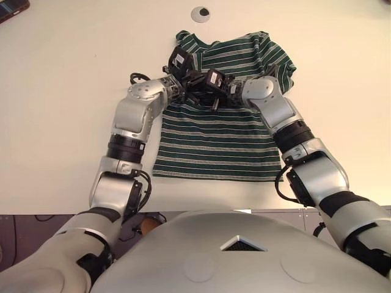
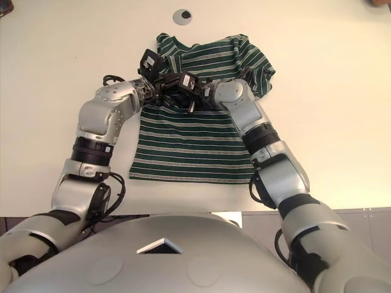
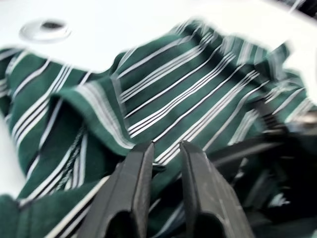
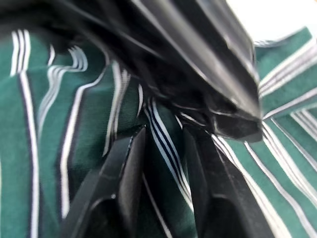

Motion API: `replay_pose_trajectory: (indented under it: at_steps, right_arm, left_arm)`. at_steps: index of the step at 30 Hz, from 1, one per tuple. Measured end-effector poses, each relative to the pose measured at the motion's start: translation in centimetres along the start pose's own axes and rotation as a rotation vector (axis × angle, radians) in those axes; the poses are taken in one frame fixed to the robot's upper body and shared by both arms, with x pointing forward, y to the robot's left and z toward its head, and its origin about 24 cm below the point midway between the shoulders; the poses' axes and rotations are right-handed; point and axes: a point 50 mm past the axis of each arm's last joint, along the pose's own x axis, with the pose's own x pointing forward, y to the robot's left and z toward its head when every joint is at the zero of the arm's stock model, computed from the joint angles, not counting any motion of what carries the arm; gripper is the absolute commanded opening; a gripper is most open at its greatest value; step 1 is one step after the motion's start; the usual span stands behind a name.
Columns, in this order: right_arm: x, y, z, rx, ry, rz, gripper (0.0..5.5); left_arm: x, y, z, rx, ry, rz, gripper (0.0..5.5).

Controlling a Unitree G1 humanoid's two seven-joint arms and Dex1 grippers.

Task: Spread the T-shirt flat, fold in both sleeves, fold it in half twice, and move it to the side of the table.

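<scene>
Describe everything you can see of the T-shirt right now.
The T-shirt is dark green cloth with thin white stripes. It lies on the white table, hem toward the robot, lower half flat, collar end and sleeves rumpled. The left gripper and right gripper are at its chest.

Pale table (image 1: pixel 55 91); green striped T-shirt (image 1: pixel 214 146) lying on it, round grey grommet (image 1: pixel 200 14) just beyond collar.

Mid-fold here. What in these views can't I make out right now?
Eye views: the T-shirt's chest and left sleeve lie under the left gripper and right gripper.
Eye views: the right forearm covers the hem's near right corner.
Right wrist view: a dark mechanism close ahead blocks the cloth beyond.
Dark object, far left: cut by the picture's edge.
</scene>
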Motion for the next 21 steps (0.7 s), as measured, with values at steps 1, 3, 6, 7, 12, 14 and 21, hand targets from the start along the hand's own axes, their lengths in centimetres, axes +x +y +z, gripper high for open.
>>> replay_pose_trajectory:
  at_steps: [1, 3, 6, 7, 12, 14, 21]
  right_arm:
    - [-0.4, -0.4, -0.1, 0.066, -0.011, -0.018, 1.50]
    - [-2.0, -1.6, -0.4, 0.211, -0.039, -0.076, 1.82]
    - [-5.1, -4.1, 0.5, 0.377, -0.130, -0.201, 2.19]
    - [-5.9, -4.7, 0.6, 0.406, -0.141, -0.232, 2.36]
    - [-11.4, -8.3, -1.8, 0.508, -0.074, -0.488, 3.07]
    - [-13.1, -9.1, -4.1, 0.544, 0.012, -0.593, 3.07]
    - [-13.1, -9.2, -7.2, 0.601, 0.100, -0.637, 3.07]
  left_arm:
    - [-0.5, -0.1, 1.2, 0.017, -0.059, -0.008, 0.95]
    - [-1.8, -0.2, 3.2, 0.068, -0.157, -0.006, 0.95]
    - [-4.2, 0.3, 5.2, 0.145, -0.244, 0.046, 0.95]
    - [-4.8, 0.3, 5.3, 0.153, -0.252, 0.064, 0.95]
    - [-7.9, 1.5, 4.8, 0.160, -0.259, 0.213, 0.95]
    - [-8.5, 1.6, 3.9, 0.151, -0.233, 0.237, 0.95]
    - [-7.8, -0.6, 0.7, 0.181, -0.105, 0.154, 0.95]
